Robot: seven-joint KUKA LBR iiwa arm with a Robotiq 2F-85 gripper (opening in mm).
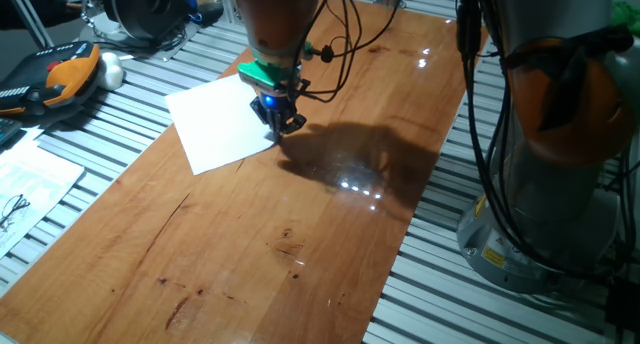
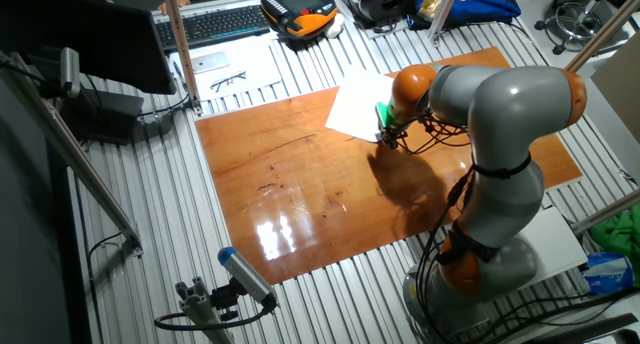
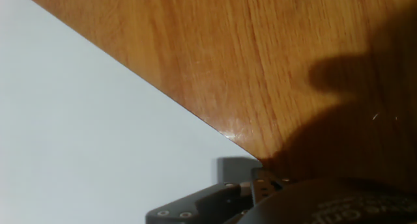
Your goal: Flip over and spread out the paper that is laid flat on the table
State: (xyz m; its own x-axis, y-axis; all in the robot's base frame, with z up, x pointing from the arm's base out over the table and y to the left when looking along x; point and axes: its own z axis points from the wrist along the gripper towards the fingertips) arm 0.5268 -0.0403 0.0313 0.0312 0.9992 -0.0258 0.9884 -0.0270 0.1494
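A: Jaws, spread or pinched? Pinched. Gripper point(image 1: 283, 122) is down at the paper's point(image 1: 222, 127) right corner, tips low at the sheet edge, & the hand view catches dark housing at the bottom of the frame.

B: Agreed. Where's the paper overall?

A: Flat on the table point(image 1: 260, 234), far-left part of the board in one fixed view. Blank white side up. Its left corner reaches the board's left edge, near the slatted metal bench point(image 1: 120, 114).

B: And the hand view?

A: White sheet fills the left half, one straight edge running diagonally down to a corner just above the gripper body. Bare wood to the right, w/ a dark shadow over the right side.

B: Other fixed view?

A: Same story: paper point(image 2: 358, 106) at the far side of the table point(image 2: 290, 174), gripper point(image 2: 388, 137) at its near corner, arm point(image 2: 500, 114) bent over the board from the right.

B: Anything else around?

A: Orange & black handset point(image 1: 55, 76) far left on the bench, a printed sheet point(image 1: 30, 189) w/ glasses lying on it left of the board. Glare spots on the wood right of the gripper.
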